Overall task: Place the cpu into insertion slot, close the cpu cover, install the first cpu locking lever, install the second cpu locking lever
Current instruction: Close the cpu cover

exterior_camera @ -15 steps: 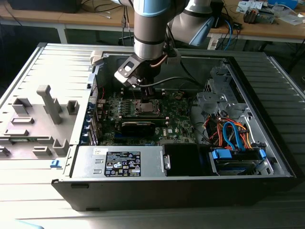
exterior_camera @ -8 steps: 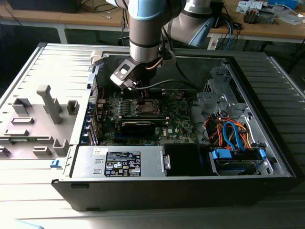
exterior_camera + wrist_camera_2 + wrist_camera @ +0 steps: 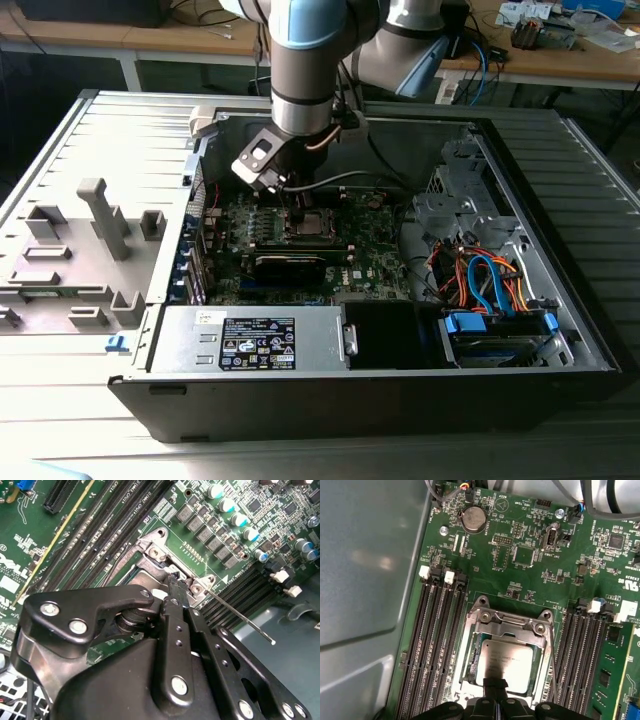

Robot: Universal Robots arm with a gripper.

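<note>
- A ribbed grey desk (image 3: 60, 420) carries grey fixture blocks (image 3: 100, 215) at the exterior view's left and an open computer case (image 3: 380, 400) at the middle; wooden desks (image 3: 590, 62) line the back.
- Inside the case a green motherboard (image 3: 375, 270) lies flat, with orange and blue cables (image 3: 490, 280) toward the exterior view's right.
- The cpu (image 3: 507, 666) lies flat in the insertion slot (image 3: 471, 664), grey top up, its edges square with the silver cpu cover (image 3: 512, 625) framing it.
- The claw (image 3: 495, 684) hangs at the cpu's edge, fingertips clenched together.
- A thin locking lever (image 3: 240, 617) juts slantwise from the socket's corner.
</note>
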